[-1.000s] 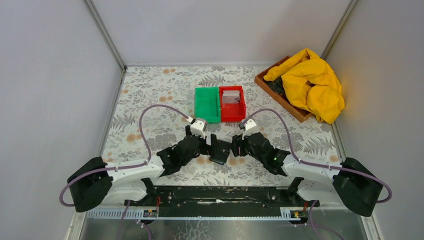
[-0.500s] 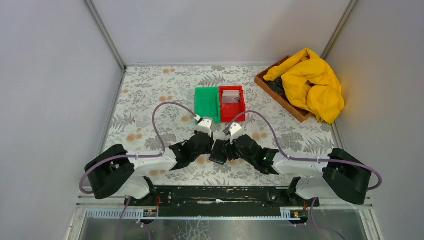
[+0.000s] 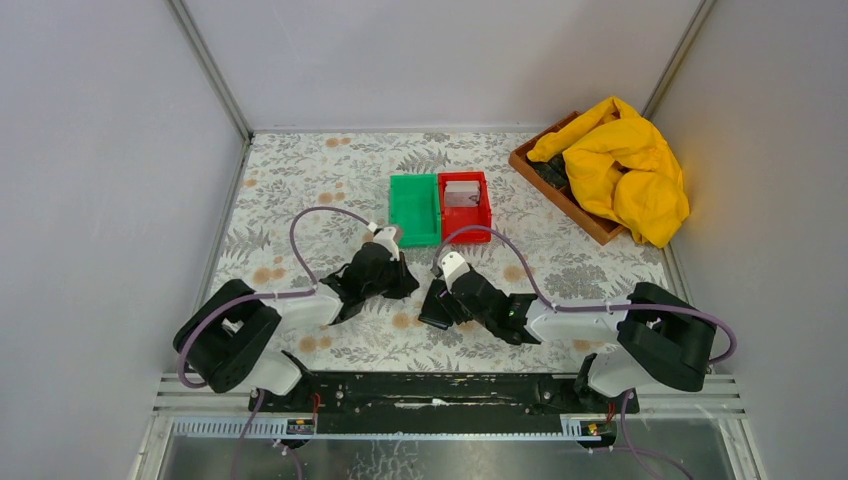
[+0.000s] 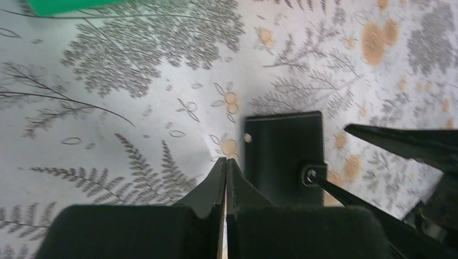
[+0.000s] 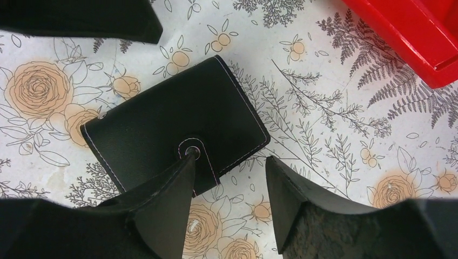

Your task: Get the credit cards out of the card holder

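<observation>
Partly open, the right gripper (image 5: pixel 229 159) hung low over the card holder (image 5: pixel 173 118) and held nothing. One fingertip sat at the round snap on the holder's tab. The other stood over the floral table cover (image 5: pixel 335 124), just beside the holder's edge. The card holder lay flat and folded shut near the middle of the table, black with pale stitching along its border, its inside hidden. The left gripper (image 4: pixel 226 162) was pinched fully together on nothing, its tips low over the cover just beside the holder. Beyond both arms a green bin (image 3: pixel 413 208) and a red bin (image 3: pixel 465 236) stood touching side by side, with a pale rectangular thing (image 3: pixel 462 192) lying in the red one. A wooden tray (image 3: pixel 528 163) with a yellow cloth (image 3: pixel 625 165) sat at the far right.
</observation>
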You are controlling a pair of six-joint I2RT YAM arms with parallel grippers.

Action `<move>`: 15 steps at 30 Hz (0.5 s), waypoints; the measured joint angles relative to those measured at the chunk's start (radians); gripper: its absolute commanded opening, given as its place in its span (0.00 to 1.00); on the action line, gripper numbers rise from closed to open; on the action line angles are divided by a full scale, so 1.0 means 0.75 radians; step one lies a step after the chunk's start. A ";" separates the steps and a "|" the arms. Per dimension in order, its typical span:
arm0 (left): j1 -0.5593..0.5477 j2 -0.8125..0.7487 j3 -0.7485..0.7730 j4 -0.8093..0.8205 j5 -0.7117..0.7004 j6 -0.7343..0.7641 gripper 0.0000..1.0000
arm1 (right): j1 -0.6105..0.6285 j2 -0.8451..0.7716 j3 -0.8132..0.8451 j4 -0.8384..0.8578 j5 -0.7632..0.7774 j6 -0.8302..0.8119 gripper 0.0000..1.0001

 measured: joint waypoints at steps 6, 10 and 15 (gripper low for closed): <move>0.010 -0.052 -0.032 0.073 0.174 -0.019 0.00 | 0.000 0.001 0.002 -0.004 -0.012 -0.019 0.59; 0.013 -0.053 -0.032 0.119 0.255 -0.025 0.00 | 0.003 0.001 0.002 -0.004 -0.026 -0.036 0.60; 0.018 -0.048 -0.032 0.119 0.289 -0.027 0.00 | 0.040 0.001 0.002 0.006 -0.036 -0.068 0.61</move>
